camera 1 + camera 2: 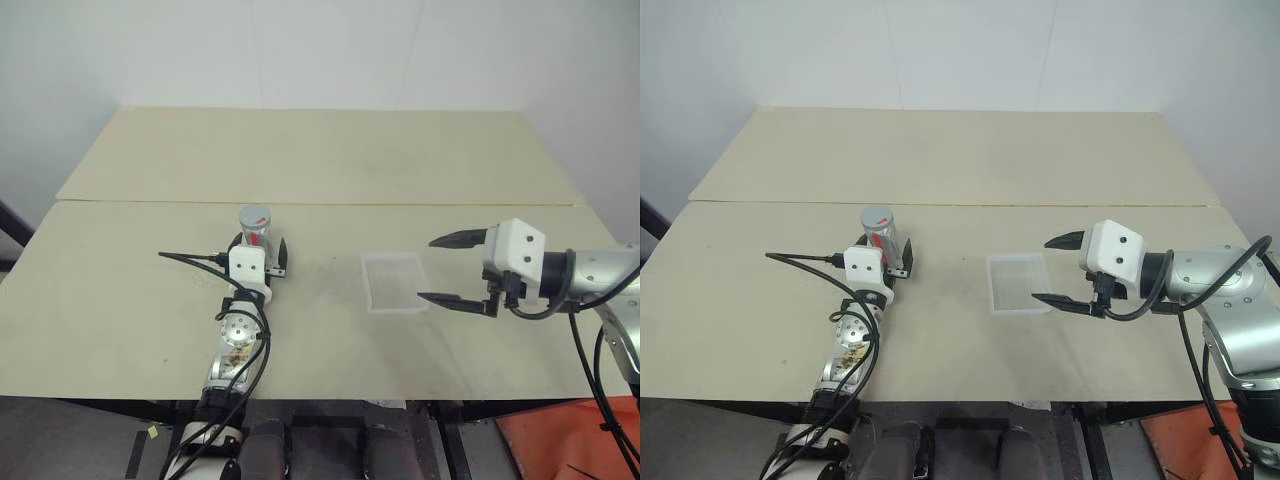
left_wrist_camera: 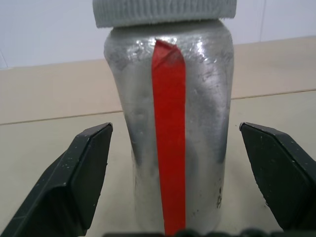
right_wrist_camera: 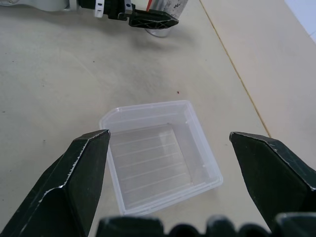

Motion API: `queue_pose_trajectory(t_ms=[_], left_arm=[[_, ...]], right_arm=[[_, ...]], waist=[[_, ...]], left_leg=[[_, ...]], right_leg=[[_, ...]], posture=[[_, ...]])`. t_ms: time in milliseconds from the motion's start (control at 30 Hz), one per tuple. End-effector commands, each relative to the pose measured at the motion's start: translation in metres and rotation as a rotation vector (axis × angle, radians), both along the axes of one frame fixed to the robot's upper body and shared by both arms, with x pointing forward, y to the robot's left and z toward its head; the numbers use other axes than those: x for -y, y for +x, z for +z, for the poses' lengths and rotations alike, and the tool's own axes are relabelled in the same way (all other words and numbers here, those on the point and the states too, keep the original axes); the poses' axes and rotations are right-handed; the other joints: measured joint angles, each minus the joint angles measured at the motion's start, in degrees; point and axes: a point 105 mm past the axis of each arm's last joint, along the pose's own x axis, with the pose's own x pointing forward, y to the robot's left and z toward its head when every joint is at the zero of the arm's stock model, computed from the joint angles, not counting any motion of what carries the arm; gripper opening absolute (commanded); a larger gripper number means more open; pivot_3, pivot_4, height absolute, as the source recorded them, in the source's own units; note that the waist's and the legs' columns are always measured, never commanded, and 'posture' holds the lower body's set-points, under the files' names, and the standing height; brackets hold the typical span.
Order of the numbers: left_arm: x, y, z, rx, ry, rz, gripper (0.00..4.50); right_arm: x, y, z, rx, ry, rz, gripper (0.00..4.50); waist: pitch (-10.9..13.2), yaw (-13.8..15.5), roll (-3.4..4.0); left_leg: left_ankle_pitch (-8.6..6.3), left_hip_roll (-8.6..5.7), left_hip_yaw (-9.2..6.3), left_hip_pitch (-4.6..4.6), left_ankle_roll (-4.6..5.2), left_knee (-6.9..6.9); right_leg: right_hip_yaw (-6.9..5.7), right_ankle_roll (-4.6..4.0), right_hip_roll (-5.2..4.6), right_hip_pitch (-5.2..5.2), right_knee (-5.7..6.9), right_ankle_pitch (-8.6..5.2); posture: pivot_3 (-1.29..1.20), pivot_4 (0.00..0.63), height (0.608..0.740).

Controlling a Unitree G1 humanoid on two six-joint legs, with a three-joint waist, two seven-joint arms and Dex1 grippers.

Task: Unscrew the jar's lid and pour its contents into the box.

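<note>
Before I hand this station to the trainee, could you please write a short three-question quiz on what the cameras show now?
1. True or false: the ribbed grey lid is off the silver metallic jar with the red stripe.
2. Which claw has the jar between its fingers? A) left claw B) right claw
3. Fill in: the clear shallow plastic box lies on the pale wooden table and holds ____.

Key:
1. False; the lid sits on the jar.
2. A; its fingers stand open either side, not touching the jar.
3. Nothing; it is empty.
</note>
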Motion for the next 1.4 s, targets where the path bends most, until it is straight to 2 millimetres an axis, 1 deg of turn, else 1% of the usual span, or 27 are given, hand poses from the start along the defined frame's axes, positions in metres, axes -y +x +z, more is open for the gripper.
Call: queue_pose_trajectory(t_ms=[33, 200, 300, 467, 500, 700, 800, 867, 967, 1067, 1200, 1300, 1400], left_arm=[[0.004, 0.002, 0.017, 0.076, -0.001, -0.010, 4.45], [0.005, 0.005, 0.018, 0.083, -0.005, -0.008, 4.45], [0.004, 0.005, 0.019, 0.089, -0.005, -0.006, 3.88], [0.004, 0.006, 0.019, 0.100, -0.004, -0.007, 2.27], [0.004, 0.006, 0.019, 0.099, -0.005, -0.007, 2.01], [0.004, 0.005, 0.021, 0.103, -0.016, -0.021, 1.96], [0.003, -0.001, 0.030, 0.123, -0.022, -0.065, 1.96], [0.001, -0.006, 0.040, 0.141, -0.036, -0.098, 1.96], [0.009, -0.019, 0.057, 0.117, -0.097, -0.265, 1.96], [0.021, -0.037, 0.070, 0.080, -0.079, -0.456, 1.96], [0.030, -0.050, 0.071, 0.012, -0.012, -0.585, 1.96], [0.036, -0.056, 0.069, -0.013, 0.027, -0.639, 1.96], [0.041, -0.056, 0.069, -0.006, 0.025, -0.647, 1.96]], right_arm=[[0.000, -0.001, 0.012, 0.058, -0.001, -0.004, 4.50], [0.001, -0.001, 0.011, 0.060, -0.009, -0.010, 4.50], [0.001, -0.001, 0.010, 0.060, -0.013, -0.012, 4.50], [0.001, -0.001, 0.009, 0.060, -0.015, -0.013, 4.50], [0.001, -0.001, 0.009, 0.060, -0.015, -0.013, 4.50], [0.001, -0.002, 0.009, 0.063, -0.016, -0.015, 4.50], [-0.001, -0.004, 0.011, 0.069, -0.003, -0.010, 4.50], [-0.005, -0.004, 0.016, 0.077, 0.034, -0.010, 4.50], [-0.021, -0.004, 0.027, 0.095, 0.158, 0.000, 4.50], [-0.046, 0.000, 0.037, 0.115, 0.327, -0.013, 4.50], [-0.085, 0.003, 0.040, 0.102, 0.485, -0.028, 4.50], [-0.105, 0.006, 0.042, 0.110, 0.553, -0.063, 4.50], [-0.123, 0.011, 0.044, 0.113, 0.598, -0.103, 4.50]], waist=[[0.0, 0.0, 0.00], [0.0, 0.0, 0.00], [0.0, 0.0, 0.00], [0.0, 0.0, 0.00], [0.0, 0.0, 0.00], [0.0, 0.0, 0.00], [0.0, 0.0, 0.00], [0.0, -0.1, 0.00], [0.0, -0.5, -0.01], [0.0, -0.8, 0.01], [0.0, -0.9, 0.02], [0.0, -0.8, 0.02], [0.0, -0.6, 0.01]], left_leg=[[0.00, 0.00, 0.00, 0.00, 0.00, 0.00], [0.00, 0.00, 0.00, 0.00, 0.00, 0.00], [0.00, 0.00, 0.00, -0.01, 0.00, 0.00], [0.00, 0.00, 0.01, 0.00, 0.00, 0.00], [0.00, 0.00, 0.00, 0.00, 0.00, 0.00], [0.00, 0.00, 0.00, -0.01, 0.00, 0.00], [0.00, 0.00, 0.01, -0.01, 0.00, 0.00], [0.00, 0.01, 0.00, -0.03, 0.00, -0.01], [0.00, 0.07, 0.00, -0.02, -0.01, -0.01], [0.03, 0.10, -0.04, 0.00, -0.05, -0.03], [0.03, 0.07, -0.05, -0.01, -0.06, -0.04], [0.03, 0.04, -0.05, -0.02, -0.06, -0.04], [0.03, 0.02, -0.04, -0.07, -0.05, -0.02]], right_leg=[[0.00, 0.00, 0.00, 0.00, -0.01, 0.00], [0.00, 0.00, 0.00, 0.00, -0.01, 0.00], [0.00, 0.00, 0.00, 0.00, -0.01, 0.00], [0.00, 0.00, 0.00, 0.00, -0.01, 0.00], [0.00, 0.00, 0.00, 0.00, -0.01, 0.00], [0.00, 0.00, 0.00, 0.00, -0.01, 0.00], [-0.01, 0.00, 0.00, 0.00, -0.01, 0.00], [0.00, 0.00, 0.00, -0.02, -0.01, 0.00], [0.00, 0.00, 0.02, -0.05, 0.03, 0.00], [0.01, -0.01, 0.06, -0.06, 0.08, 0.00], [0.01, -0.01, 0.06, -0.06, 0.07, 0.00], [0.01, -0.01, 0.06, -0.10, 0.09, -0.01], [0.01, -0.01, 0.04, -0.13, 0.08, 0.00]], posture=[[0.00, 0.150, 0.740], [0.00, 0.150, 0.740], [0.00, 0.150, 0.740], [0.00, 0.150, 0.740], [0.00, 0.150, 0.740], [0.00, 0.150, 0.740], [0.00, 0.150, 0.740], [0.00, 0.150, 0.740], [0.00, 0.150, 0.740], [0.00, 0.150, 0.740], [0.00, 0.150, 0.740], [0.00, 0.150, 0.740], [0.00, 0.150, 0.740]])
